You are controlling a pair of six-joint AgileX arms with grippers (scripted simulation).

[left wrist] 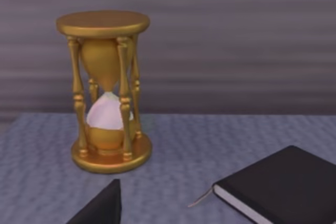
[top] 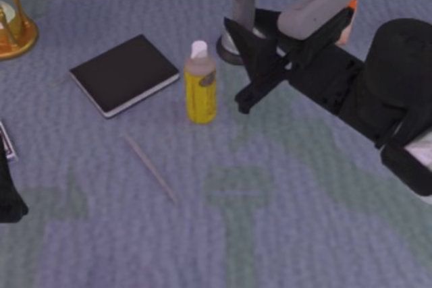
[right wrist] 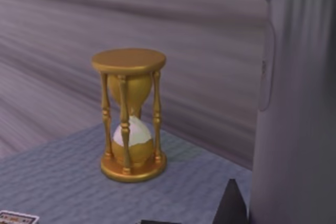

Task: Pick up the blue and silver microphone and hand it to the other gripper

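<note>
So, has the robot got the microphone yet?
Yes. The pick-up looks done: the blue and silver microphone is held upright above the table. In hand: the right end effector is closed on it. Still to do: pass it to the left end effector, parked at the left edge.

No readable text, not even on the yellow bottle's [top: 200, 91] label.

top view: above the table [top: 283, 234], looking down, wide | left wrist view: low, near the tabletop, facing the back wall; close on hourglass [left wrist: 105, 90] and black notebook [left wrist: 286, 187] | right wrist view: low, farther from hourglass [right wrist: 130, 114]; shared by all: hourglass [top: 10, 28]
</note>
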